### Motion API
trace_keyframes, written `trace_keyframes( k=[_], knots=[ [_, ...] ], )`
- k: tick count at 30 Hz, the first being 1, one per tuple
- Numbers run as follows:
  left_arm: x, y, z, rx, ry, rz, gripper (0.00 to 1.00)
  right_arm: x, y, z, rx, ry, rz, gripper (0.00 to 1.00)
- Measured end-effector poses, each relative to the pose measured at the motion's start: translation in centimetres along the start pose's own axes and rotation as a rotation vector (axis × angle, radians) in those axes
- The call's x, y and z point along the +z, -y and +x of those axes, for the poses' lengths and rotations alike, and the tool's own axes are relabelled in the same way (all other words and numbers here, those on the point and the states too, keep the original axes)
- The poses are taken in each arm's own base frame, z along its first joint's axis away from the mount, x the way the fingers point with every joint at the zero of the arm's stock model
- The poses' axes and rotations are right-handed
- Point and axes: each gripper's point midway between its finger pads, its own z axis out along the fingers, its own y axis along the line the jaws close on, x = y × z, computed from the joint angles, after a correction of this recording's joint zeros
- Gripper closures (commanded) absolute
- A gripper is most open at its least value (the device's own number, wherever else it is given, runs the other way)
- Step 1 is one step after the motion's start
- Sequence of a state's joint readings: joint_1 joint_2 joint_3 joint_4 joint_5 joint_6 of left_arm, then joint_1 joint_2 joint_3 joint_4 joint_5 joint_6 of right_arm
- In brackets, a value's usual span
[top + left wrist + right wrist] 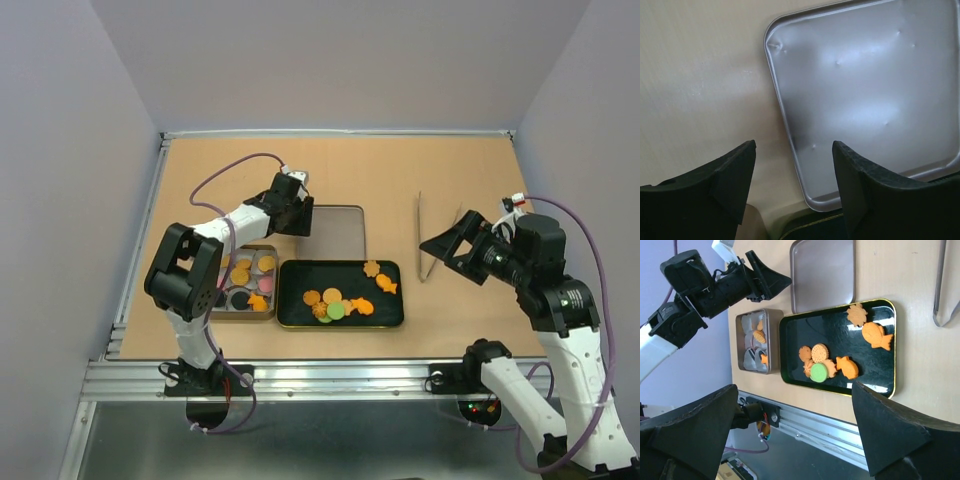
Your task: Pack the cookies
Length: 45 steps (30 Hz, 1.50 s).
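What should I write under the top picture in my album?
Left arm and right arm poised around a black tray of cookies, a tin, a silver lid and tongs.

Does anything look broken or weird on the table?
Yes, a little. The silver tray lying just beyond the black tray looks dinged. Small dents dot its flat bottom, and one corner looks crumpled.
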<state>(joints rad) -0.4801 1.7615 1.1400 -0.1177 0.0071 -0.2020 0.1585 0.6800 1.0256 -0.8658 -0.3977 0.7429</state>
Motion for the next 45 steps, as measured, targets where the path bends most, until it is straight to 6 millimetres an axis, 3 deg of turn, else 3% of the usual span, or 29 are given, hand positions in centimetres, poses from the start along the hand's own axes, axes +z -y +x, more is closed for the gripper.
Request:
trace_keyframes(
  k=[8, 15, 18, 21, 28, 32, 35, 38, 42, 43, 45],
  knots=[
    [1.9, -0.7, 2.1, -0.029, -0.075, -0.038, 0.54, -1.1, 0.7, 0.9, 0.008, 0.003, 0.030, 0.00],
    [2.6, -0.5, 2.4, -0.042, -0.090, -0.035, 0.66, -1.3, 1.2, 1.3, 0.018, -0.006, 0.052, 0.00],
    [2.7, -0.4, 2.4, -0.044, -0.091, -0.026, 0.76, -1.3, 1.4, 1.4, 0.020, -0.009, 0.058, 0.00],
    [2.9, -0.1, 2.3, -0.046, -0.094, -0.011, 1.00, -1.3, 1.5, 1.5, 0.020, -0.016, 0.065, 0.00],
    [2.7, 0.3, 0.7, -0.052, -0.075, -0.001, 1.00, -1.3, 1.6, 1.6, 0.027, -0.034, 0.081, 0.00],
    [1.7, 0.8, -1.6, -0.048, -0.027, 0.010, 1.00, -1.0, 0.2, 0.5, 0.056, -0.052, 0.069, 0.00],
    [-0.3, 1.4, -4.8, -0.048, 0.053, 0.019, 1.00, -0.6, -1.8, -0.9, 0.101, -0.055, 0.037, 0.00],
    [-3.5, 1.6, -9.5, -0.056, 0.197, 0.010, 1.00, 0.2, -3.9, -2.1, 0.191, -0.076, -0.009, 0.00],
    [-11.4, 1.6, -16.5, -0.091, 0.506, 0.006, 1.00, 2.2, -6.6, -3.2, 0.344, -0.150, -0.090, 0.00],
    [-12.8, 1.5, -17.5, -0.098, 0.570, 0.010, 1.00, 2.8, -7.2, -3.7, 0.390, -0.166, -0.099, 0.00],
    [-18.1, 0.9, -19.1, -0.115, 0.746, 0.007, 1.00, 3.6, -8.2, -4.7, 0.445, -0.176, -0.117, 0.00]
  ],
)
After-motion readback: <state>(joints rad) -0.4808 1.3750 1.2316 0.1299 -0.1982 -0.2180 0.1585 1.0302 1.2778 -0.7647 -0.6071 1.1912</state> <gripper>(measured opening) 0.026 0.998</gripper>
